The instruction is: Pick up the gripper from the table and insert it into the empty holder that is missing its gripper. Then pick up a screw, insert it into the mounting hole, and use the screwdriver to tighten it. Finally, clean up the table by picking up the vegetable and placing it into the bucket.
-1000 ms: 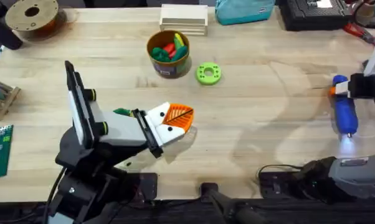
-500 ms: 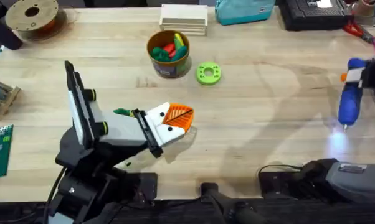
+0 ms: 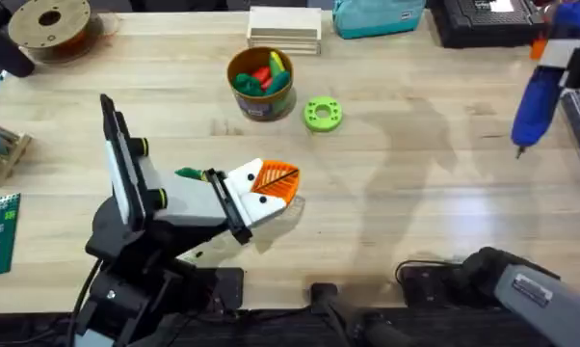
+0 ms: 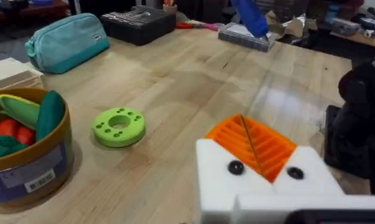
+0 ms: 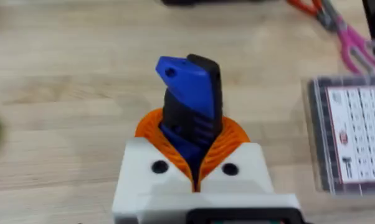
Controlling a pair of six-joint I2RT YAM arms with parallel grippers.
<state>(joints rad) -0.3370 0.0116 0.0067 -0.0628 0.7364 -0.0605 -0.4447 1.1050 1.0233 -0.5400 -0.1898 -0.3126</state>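
My right gripper is raised over the table's far right, shut on the blue screwdriver, whose bit points down toward the front. In the right wrist view the orange pads clamp the screwdriver. My left gripper rests low at the table's front centre, its orange pads shut together with nothing between them. The dark-green vegetable lies just behind the left arm's wrist. The bucket stands at the back centre with toy pieces inside. The loose gripper, the empty holder and the screw are out of view.
A bright green disc lies right of the bucket. A wooden block and a teal pouch sit at the back. Pink scissors and a clear parts box lie under the right gripper.
The right gripper has carried the screwdriver up and toward the far right corner of the table. The left arm has stayed still.
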